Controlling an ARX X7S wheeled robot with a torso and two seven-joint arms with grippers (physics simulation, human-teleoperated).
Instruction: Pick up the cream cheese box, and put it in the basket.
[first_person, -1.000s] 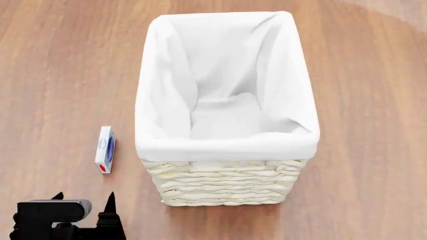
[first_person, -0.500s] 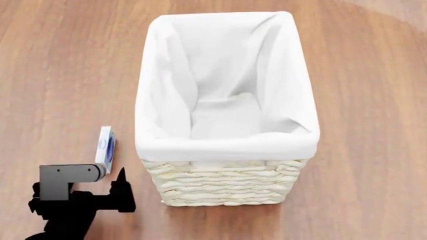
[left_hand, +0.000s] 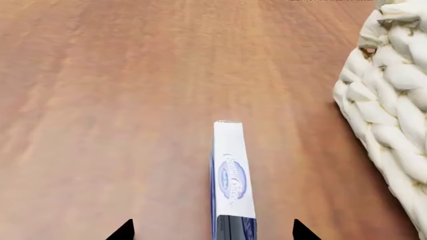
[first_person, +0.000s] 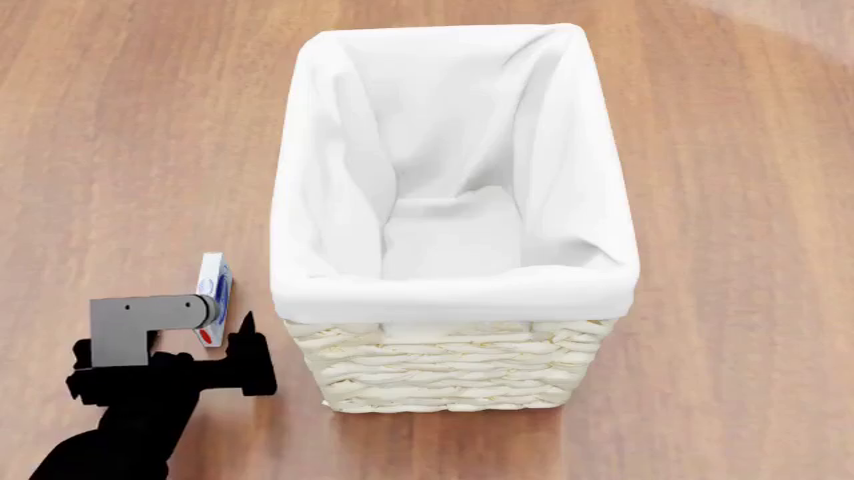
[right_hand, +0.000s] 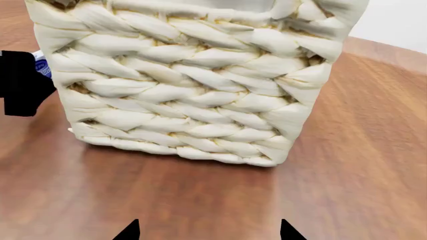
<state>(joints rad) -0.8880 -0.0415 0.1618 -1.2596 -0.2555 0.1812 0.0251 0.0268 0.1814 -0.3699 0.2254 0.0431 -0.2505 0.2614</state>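
Left gripper (first_person: 227, 335) has advanced over the last second to straddle the upright cream cheese box (left_hand: 232, 180) beside the basket (first_person: 454, 370), jaws wide, empty; closing looks next.

Wooden table (first_person: 120, 130): reddish-brown, grain visible, glossy. Paler patch at far right corner in head view.

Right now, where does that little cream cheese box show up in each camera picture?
Head view: cream cheese box left of the basket, partly behind the left pincer.
Left wrist view: box standing on edge, low centre.
Right wrist view: a blue sliver at the far left.
Shared landmark: the basket.
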